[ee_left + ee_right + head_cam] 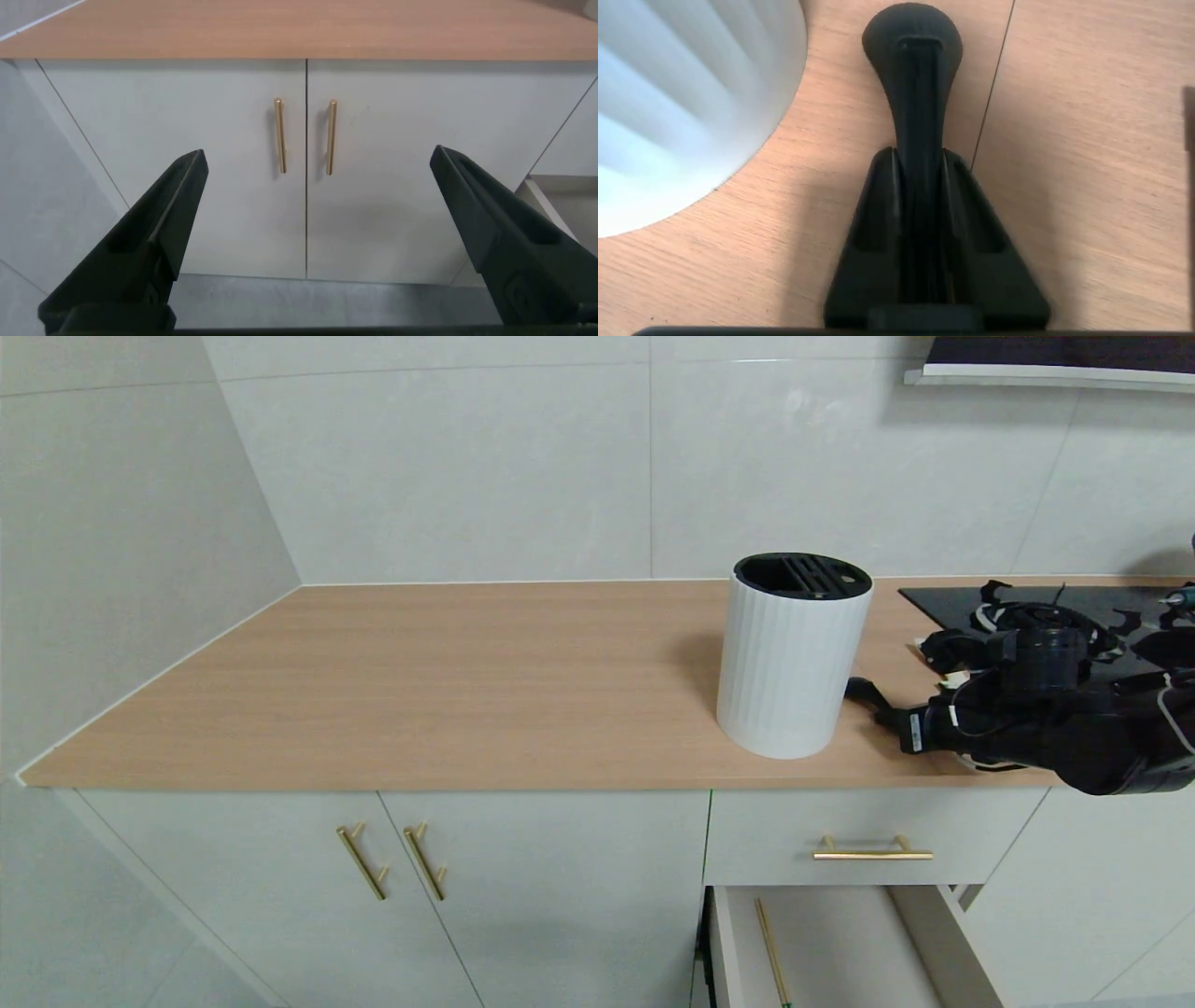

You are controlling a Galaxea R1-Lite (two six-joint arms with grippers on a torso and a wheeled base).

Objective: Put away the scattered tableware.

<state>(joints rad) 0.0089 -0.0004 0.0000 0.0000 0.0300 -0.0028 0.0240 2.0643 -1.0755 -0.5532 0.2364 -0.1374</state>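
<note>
Right gripper [918, 177] clamped tight on a black utensil [910, 42], whose rounded end sticks out past the fingers, low over the countertop [467, 681]. Utensil tip sits just beside the base of the white ribbed holder [792, 663], on its right side. Left gripper [318, 159] is wide open with nothing in it, facing the cabinet doors [187, 187] under the counter.

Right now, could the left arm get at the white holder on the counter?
Probably not directly. The left gripper hangs open below the counter, facing the cabinet doors, while the holder stands on top beside the right gripper, shut on a black handle.
</note>
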